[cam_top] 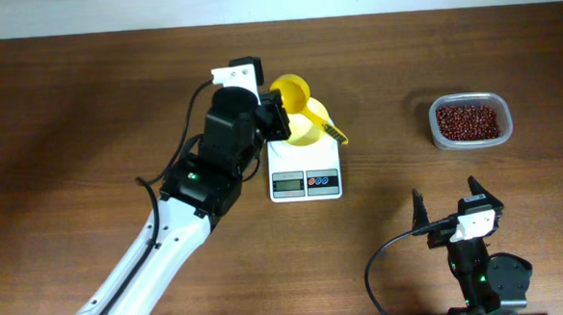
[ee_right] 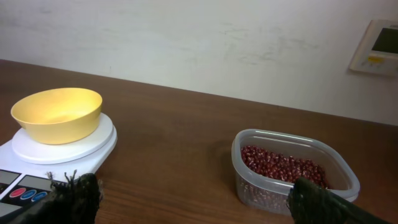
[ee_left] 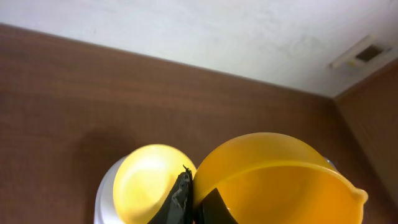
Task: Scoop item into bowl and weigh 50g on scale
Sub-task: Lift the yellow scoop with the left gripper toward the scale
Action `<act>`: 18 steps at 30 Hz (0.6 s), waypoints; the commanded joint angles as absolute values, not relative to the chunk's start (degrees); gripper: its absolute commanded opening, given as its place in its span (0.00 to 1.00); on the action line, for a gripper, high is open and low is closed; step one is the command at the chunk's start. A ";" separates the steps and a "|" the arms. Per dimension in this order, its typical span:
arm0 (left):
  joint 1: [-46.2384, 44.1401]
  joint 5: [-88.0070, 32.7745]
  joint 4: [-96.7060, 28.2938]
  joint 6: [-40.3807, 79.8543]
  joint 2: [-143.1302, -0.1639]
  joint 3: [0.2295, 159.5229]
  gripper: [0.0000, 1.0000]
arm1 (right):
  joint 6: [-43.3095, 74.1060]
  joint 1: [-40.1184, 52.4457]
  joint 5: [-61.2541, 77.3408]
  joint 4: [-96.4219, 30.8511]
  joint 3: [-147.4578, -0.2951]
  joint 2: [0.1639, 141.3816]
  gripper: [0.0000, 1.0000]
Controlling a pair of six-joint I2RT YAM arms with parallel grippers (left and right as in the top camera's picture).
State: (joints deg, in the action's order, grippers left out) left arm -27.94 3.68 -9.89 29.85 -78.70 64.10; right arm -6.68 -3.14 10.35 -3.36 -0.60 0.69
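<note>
The orange-yellow scoop is clamped in the closed jaws of the left gripper and held tilted just beside the bowl, on its far-edge side. The bowl is set on the scale near the table's middle. The beans are held in a clear tub toward the right edge. The right gripper is seen near the front edge, jaws spread wide.
</note>
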 commanded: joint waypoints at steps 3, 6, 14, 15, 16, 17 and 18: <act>-21.04 4.32 -8.01 30.33 -77.65 71.22 0.00 | -7.05 -3.40 10.04 -3.68 -0.32 0.40 0.99; -19.70 4.32 -9.58 30.35 -77.65 73.69 0.00 | -7.05 -3.40 10.02 -3.70 -0.32 0.40 0.99; -17.98 4.27 -13.58 30.39 -77.65 75.05 0.00 | -1.72 -3.40 18.59 -2.46 -0.32 0.40 0.99; -16.99 4.12 -13.54 30.39 -77.65 75.40 0.00 | 1.96 -3.40 20.62 -1.54 -0.32 0.40 0.99; -16.05 3.88 -13.54 30.39 -77.65 75.61 0.00 | 6.13 -3.40 21.17 -0.69 -0.32 0.40 0.99; -14.94 3.81 -13.56 30.41 -77.65 75.83 0.00 | 19.25 -3.40 21.26 1.52 -0.32 0.40 0.99; -14.09 3.42 -13.56 30.44 -77.65 75.88 0.00 | 27.51 -3.40 21.26 2.46 -0.32 0.40 0.99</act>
